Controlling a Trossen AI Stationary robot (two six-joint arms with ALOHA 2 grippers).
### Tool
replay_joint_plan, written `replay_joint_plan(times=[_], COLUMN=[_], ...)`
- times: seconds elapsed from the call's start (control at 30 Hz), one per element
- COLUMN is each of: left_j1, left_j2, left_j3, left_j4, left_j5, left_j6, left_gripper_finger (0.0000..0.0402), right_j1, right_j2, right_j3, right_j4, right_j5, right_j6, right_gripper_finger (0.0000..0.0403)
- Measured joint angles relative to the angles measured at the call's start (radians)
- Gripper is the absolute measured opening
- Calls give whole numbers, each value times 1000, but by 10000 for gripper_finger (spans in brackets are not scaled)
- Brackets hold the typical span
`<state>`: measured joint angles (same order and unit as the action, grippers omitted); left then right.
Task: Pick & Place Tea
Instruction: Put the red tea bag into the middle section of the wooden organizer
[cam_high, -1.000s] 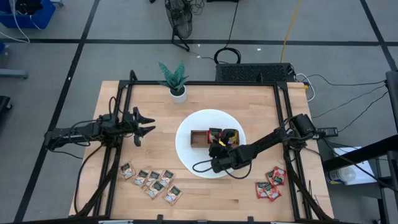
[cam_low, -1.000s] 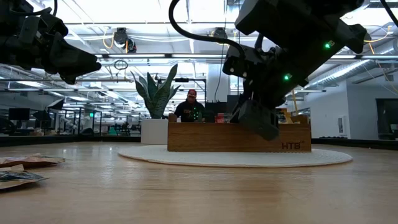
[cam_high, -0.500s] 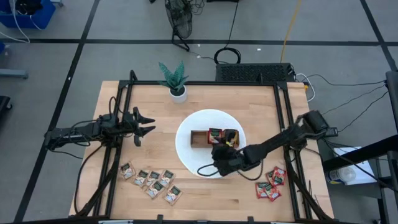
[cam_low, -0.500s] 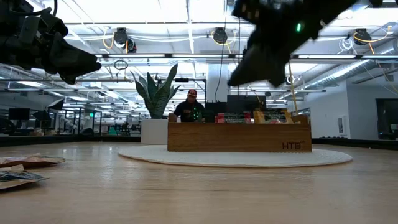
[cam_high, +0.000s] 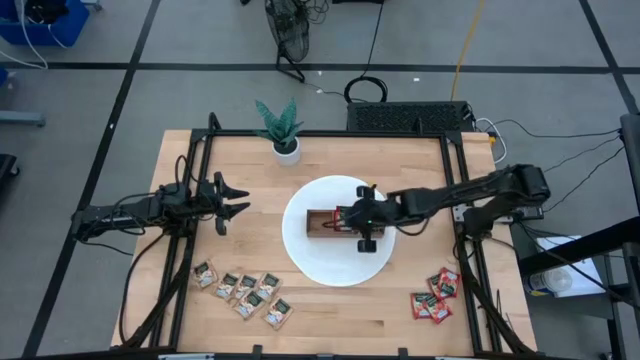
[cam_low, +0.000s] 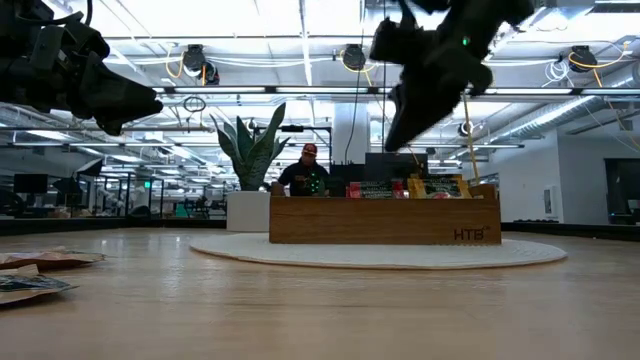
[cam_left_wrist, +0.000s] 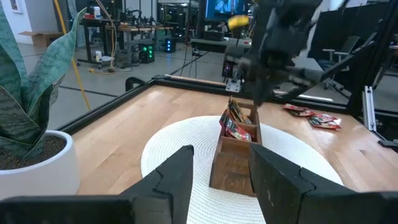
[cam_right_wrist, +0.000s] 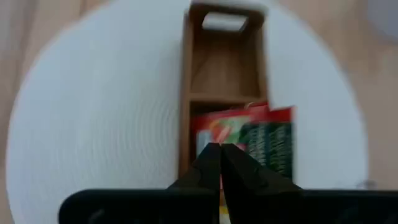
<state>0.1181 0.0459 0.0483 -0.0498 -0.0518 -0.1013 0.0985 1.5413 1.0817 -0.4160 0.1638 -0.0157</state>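
1. Nearest the front edge of the table (cam_high: 330, 330), two groups of tea sachets lie flat: a group of pale beige sachets (cam_high: 243, 292) towards the left, and a group of red sachets (cam_high: 436, 296) towards the right.
2. In the low view the pale sachets show only as thin flat shapes on the wood.
3. In the middle of the table lies a round white mat (cam_high: 305, 255), and on it stands the brown wooden tray (cam_high: 318, 222).
4. A red sachet with green mark (cam_right_wrist: 264, 138) stands in the middle compartment of the tray; the compartment beyond it has nothing in it.
5. From the low view, the tops of red and orange-yellow sachets (cam_low: 440, 185) stick up above the tray wall.
6. The right gripper (cam_high: 343, 214) hangs above the tray, its two fingers pressed together and holding nothing.
7. The left gripper (cam_high: 238, 201) waits over the left side of the table, well apart from the mat, with its fingers spread.
8. At the far edge of the table stands a small plant in a white pot (cam_high: 284, 132).
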Motion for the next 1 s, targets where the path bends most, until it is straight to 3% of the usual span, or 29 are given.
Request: replay_joint_plan(times=[0.37,0.7,1.0], left_j1=[0,0,0], left_j2=[0,0,0], left_j3=[0,0,0], left_j4=[0,0,0], left_j5=[0,0,0], left_j6=[0,0,0], left_gripper_finger=[157,157,157], right_j1=[-8,-40,7], right_j2=[179,258,251], right_j3=[0,3,-1], right_j4=[45,94,107], right_j5=[-40,-86,206], right_j6=[-39,-44,-22], right_gripper_finger=[0,0,0])
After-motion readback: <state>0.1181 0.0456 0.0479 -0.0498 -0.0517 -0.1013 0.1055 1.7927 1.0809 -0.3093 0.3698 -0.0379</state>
